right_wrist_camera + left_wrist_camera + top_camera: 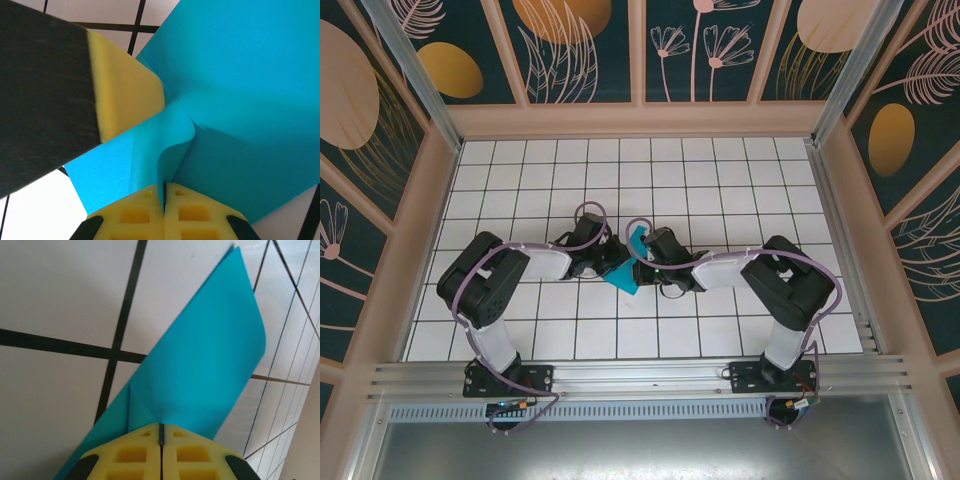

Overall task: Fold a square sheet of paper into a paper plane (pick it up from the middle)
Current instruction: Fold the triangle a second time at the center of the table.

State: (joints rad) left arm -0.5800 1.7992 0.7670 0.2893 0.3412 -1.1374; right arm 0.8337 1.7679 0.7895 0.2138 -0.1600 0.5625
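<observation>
Yellow pads [145, 435] of the L gripper [161, 437] right up front, pressed flat together w/ the blue sheet [200, 355] nipped in the seam. R gripper [164, 197] same deal: jaws closed tight, a curl of the sheet running down into the join. Both meet over the centre of the tiled table [720, 170], L just left of centre, R just right. The sheet is bunched between them above the centre tiles; can't tell if any corner touches down. It's partly doubled over w/ one soft rounded bend, no sharp crease there yet. Handling, my read: v. light, thin, floppy. It'll sag away from any pinch, and tear or crumple if the two pull apart. Best hold prob. near an edge or along a fold line, grips close together, gentle tension only.
</observation>
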